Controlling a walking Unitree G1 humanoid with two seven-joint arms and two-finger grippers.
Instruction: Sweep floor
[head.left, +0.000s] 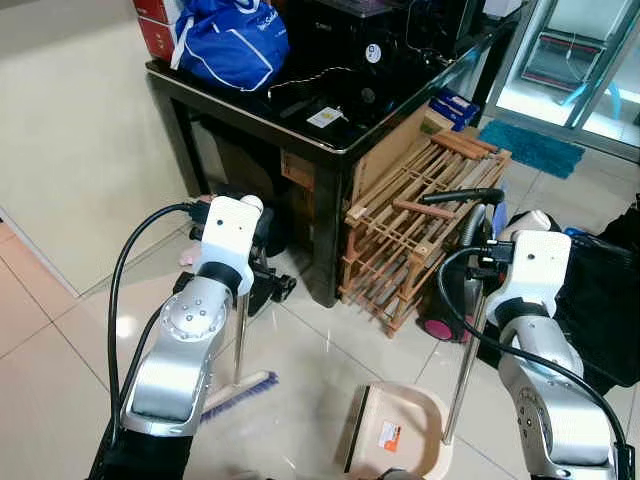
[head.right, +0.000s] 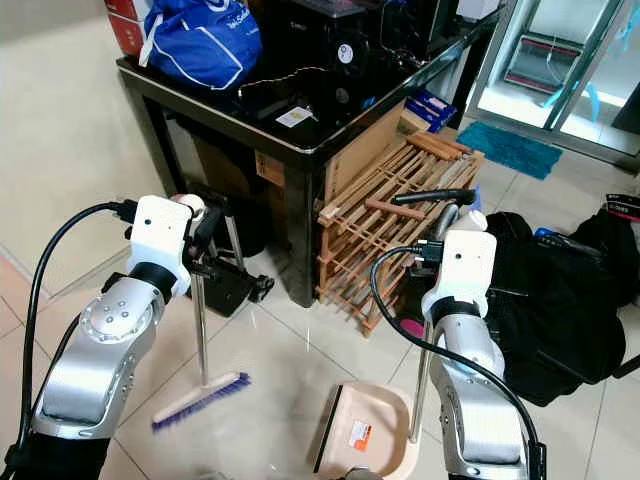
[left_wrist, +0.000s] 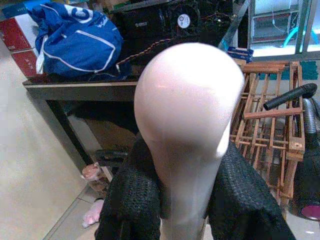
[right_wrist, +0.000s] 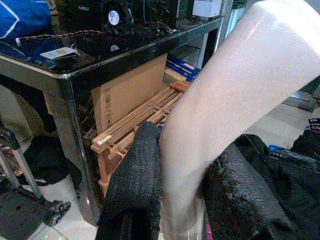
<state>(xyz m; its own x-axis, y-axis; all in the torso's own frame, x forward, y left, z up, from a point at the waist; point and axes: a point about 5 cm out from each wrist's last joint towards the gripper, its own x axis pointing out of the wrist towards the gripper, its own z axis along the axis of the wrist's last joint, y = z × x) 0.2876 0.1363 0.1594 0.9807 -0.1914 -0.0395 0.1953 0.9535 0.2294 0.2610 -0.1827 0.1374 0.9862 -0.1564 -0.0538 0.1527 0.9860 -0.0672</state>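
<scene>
On the tiled floor: a broom (head.right: 199, 395) and a dustpan (head.right: 368, 430) are stood side by side, a little apart, before a black table (head.right: 300, 150).
Left pincer (left_wrist: 180, 200): clenched on the pale rounded top of the broom handle, with both black fingers (left_wrist: 131, 200) pressed against its sides.
Broom: held close to upright by its metal pole; the head, with blue-purple bristles, is set on the floor (head.right: 270, 360) to the left of the dustpan.
Right pincer (right_wrist: 185, 200): clenched on the pale grip of the dustpan's long handle, the grip being squeezed between its two black fingers (right_wrist: 137, 180).
Dustpan: a beige pan with an orange label is rested on the tiles, its metal pole rising at its right side up to the right pincer.
Table: a blue bag (head.left: 232, 42), black electronics with a fan and some cables are carried on top; a cardboard box is seen beneath it.
Beside the table: a wooden rack (head.left: 410, 225) is leaned against the box, with a vacuum cleaner (head.left: 452, 290) just beside it.
Far right: dark bags (head.right: 560, 310) are heaped on the floor next to the right arm.
Background: a blue mat (head.left: 530, 147) is laid near a glass door.
</scene>
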